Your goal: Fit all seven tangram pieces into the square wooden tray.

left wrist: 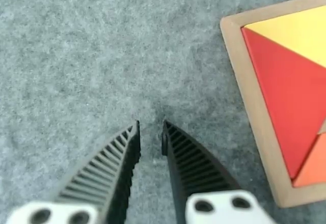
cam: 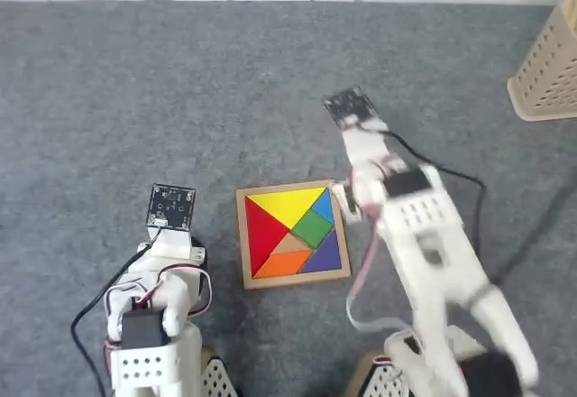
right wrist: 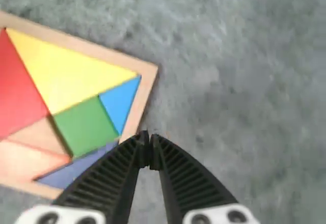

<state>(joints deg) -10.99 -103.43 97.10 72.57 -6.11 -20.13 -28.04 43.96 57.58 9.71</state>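
Note:
The square wooden tray (cam: 243,244) lies on the grey felt between the arms. Inside it lie flat yellow (cam: 284,206), red (cam: 261,235), green (cam: 313,227), blue (cam: 325,206), tan (cam: 290,244), orange (cam: 281,263) and purple (cam: 325,254) pieces. My right gripper (right wrist: 148,136) is shut with nothing in it, its tips at the tray's rim (right wrist: 145,91) beside the blue piece (right wrist: 119,104). My left gripper (left wrist: 151,128) hangs over bare felt, a narrow gap between its fingers, apart from the tray's rim (left wrist: 254,112) and the red piece (left wrist: 290,91).
A beige perforated basket (cam: 550,63) stands at the far right edge. The left arm (cam: 167,271) sits near the front left, the right arm (cam: 424,235) reaches in from the front right with cables trailing. Open felt stretches behind the tray.

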